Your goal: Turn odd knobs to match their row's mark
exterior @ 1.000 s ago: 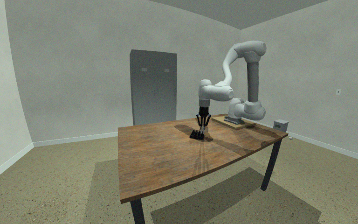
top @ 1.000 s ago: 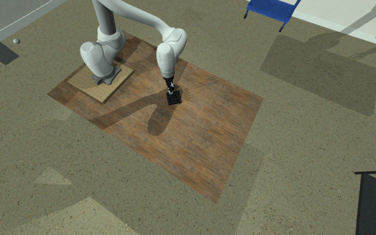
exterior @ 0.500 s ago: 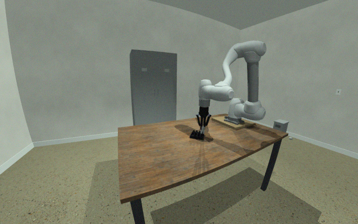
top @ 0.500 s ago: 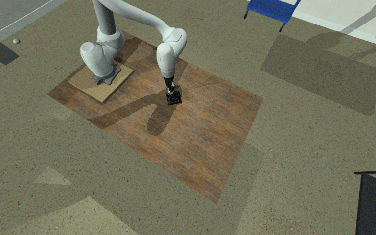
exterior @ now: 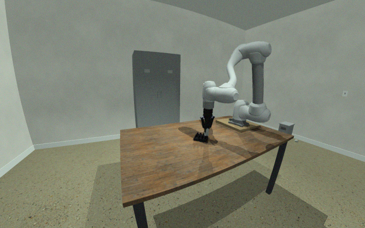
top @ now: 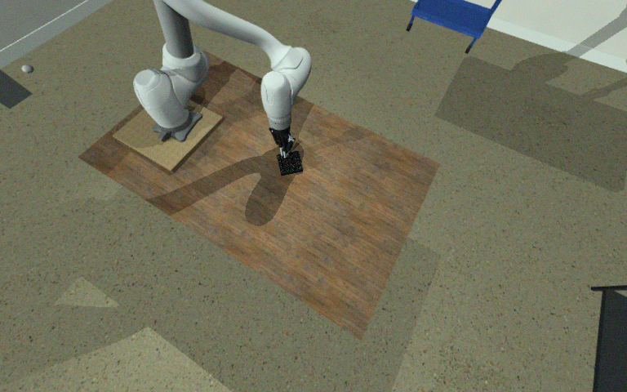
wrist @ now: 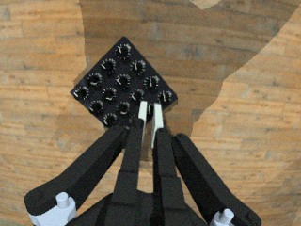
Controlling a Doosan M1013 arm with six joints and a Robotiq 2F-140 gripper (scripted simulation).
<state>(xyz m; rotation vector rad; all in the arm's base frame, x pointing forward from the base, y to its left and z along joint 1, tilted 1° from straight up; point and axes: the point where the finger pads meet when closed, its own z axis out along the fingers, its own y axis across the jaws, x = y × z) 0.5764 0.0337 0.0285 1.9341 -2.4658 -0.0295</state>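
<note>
Where the knob box (top: 290,163) (exterior: 200,137) (wrist: 117,88) sits: on the desk (top: 342,226) (exterior: 167,158) (wrist: 38,118).
End effector (top: 284,153) (exterior: 206,133) (wrist: 150,111): nearly closed, one knob (wrist: 150,111) between its fingertips; whether gripped, cannot tell.

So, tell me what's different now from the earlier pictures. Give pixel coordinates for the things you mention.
The claw (top: 283,154) (exterior: 206,134) (wrist: 150,105) has turned about its upright axis at the knob box (top: 290,167) (exterior: 198,138) (wrist: 117,88). A knob (wrist: 150,111) shows between the tips; I can't tell whether it is gripped or has turned. The box and the arm (top: 277,92) (exterior: 222,94) look unmoved.
</note>
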